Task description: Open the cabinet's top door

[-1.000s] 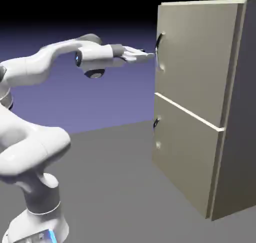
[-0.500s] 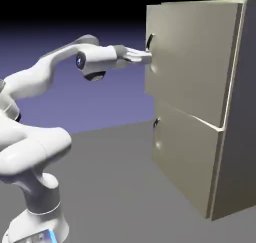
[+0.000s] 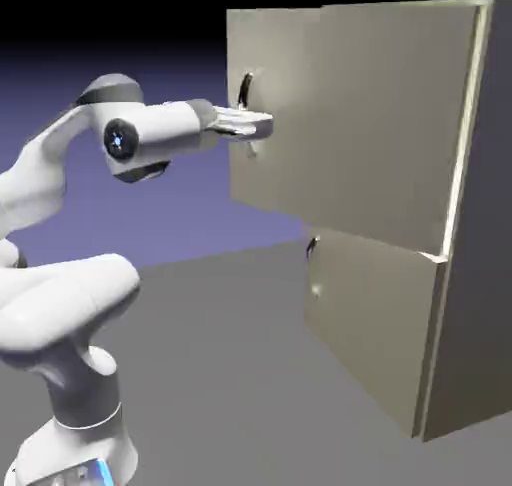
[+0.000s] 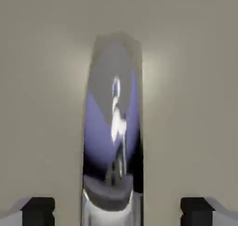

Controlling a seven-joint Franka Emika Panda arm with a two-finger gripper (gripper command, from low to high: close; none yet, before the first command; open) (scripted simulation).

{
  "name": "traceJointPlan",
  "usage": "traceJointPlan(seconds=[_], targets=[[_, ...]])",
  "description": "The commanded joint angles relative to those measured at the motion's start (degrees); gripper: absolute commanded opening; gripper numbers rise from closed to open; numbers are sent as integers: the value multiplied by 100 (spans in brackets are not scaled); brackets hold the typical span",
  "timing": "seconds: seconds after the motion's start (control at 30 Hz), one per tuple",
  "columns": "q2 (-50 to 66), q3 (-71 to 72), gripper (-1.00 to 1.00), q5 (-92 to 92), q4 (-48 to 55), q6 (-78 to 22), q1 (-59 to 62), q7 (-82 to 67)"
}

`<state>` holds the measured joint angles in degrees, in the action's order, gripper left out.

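Top door ajar, its opening at risk from a loose hold

In the exterior view, the top door [image 3: 370, 124] of the cabinet [image 3: 480, 304] stands partly open, its handle edge out to the left beyond the lower door [image 3: 370, 324] and its hinge edge at the right. The tool [image 3: 258, 124] is at the handle [image 3: 246, 92], left of the cabinet; from here its grip cannot be judged. The arm [image 3: 165, 129] reaches in from the left, and a straight pull where the door needs an arc could twist the fingers off.

In the hand view, the two fingertips [image 4: 39, 211] stand well apart, one left and one right of the shiny handle, with door surface showing in both gaps. The tool looks open around the handle, with no firm pinch visible. Backing away like this might let it slip free, leaving the door short of fully open; turning too sharply might scrape a fingertip against the panel.
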<state>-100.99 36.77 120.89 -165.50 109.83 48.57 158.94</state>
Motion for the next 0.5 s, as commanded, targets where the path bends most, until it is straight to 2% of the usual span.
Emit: traceJointPlan(seconds=[0.0, 0.2, 0.47], targets=[[4, -207, -100, -120, -96, -216, 2, -85], [162, -1426, -100, -902, -455, -1503, 316, -533], [1147, -3088, -100, -2366, -422, -2705, 433, -1411]])
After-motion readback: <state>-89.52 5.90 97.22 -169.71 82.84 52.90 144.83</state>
